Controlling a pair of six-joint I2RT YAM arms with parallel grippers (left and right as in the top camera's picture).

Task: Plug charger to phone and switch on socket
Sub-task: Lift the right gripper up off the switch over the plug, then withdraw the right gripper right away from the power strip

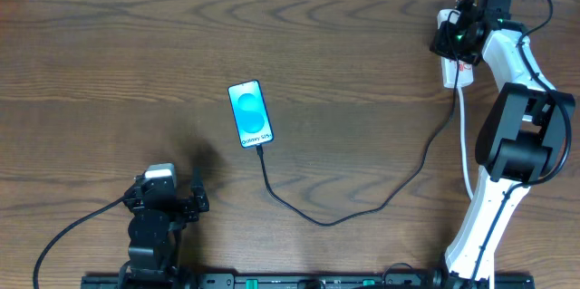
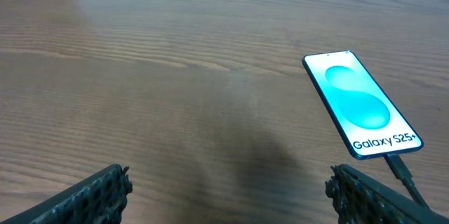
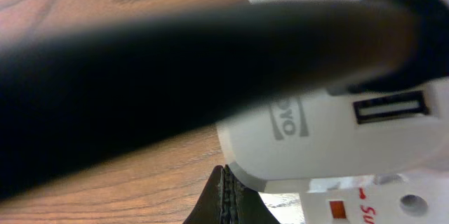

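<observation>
The phone [image 1: 250, 113] lies flat mid-table, cyan screen up; in the left wrist view the phone [image 2: 361, 104] has the charger's connector [image 2: 398, 168] plugged into its near end. The thin black charger cable [image 1: 362, 209] loops right and up to the white socket [image 1: 450, 73] at the far right. My right gripper [image 1: 453, 46] is over the socket, shut and empty. Up close, its fingertips [image 3: 226, 199] touch the lower edge of a white adapter block [image 3: 337, 129] on the socket [image 3: 379, 206]. My left gripper [image 1: 177, 187] rests near the front left, open and empty, short of the phone.
A blurred black cable [image 3: 175, 62] crosses most of the right wrist view close to the lens. The socket's white cord [image 1: 464, 144] runs down beside the right arm [image 1: 517, 144]. Bare wood table [image 1: 109, 72] lies to the left of the phone.
</observation>
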